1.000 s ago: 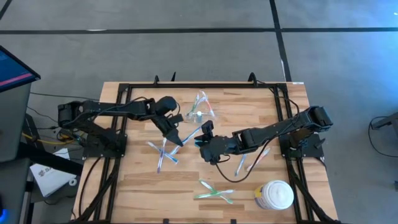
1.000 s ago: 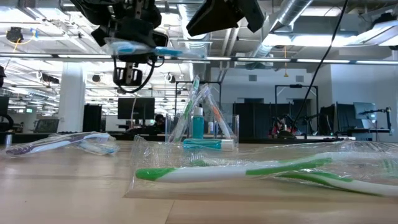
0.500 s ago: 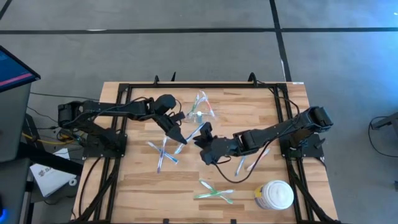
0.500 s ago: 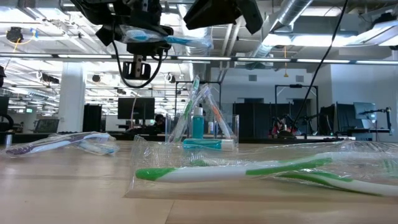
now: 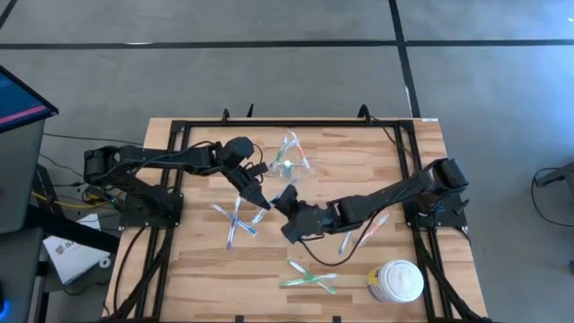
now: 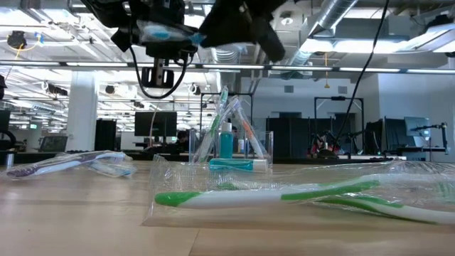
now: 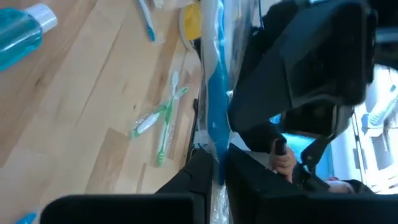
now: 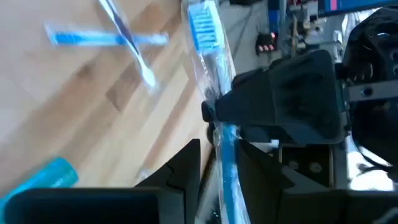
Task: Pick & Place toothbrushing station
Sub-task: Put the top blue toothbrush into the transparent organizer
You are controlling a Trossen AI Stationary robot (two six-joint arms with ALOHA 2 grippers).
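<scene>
Handover in mid-air above the worktop [image 5: 197, 269]. Your left tool [image 5: 261, 205] pinches a wrapped blue toothbrush [image 7: 216, 118] between nearly closed fingers. Your right tool [image 5: 280, 199] has its fingers part-spread to either side of the same brush [image 8: 219, 134], apparently touching the wrapper; a firm hold cannot be confirmed. Judged next: close the right tool before the left lets go, then carry the brush to the clear holder [image 5: 289, 157], which stands near the worktop's far edge with brushes already in it. Hard to make out: the contact point in the high view, where both tools overlap. The low view cuts off both tools at the top.
</scene>
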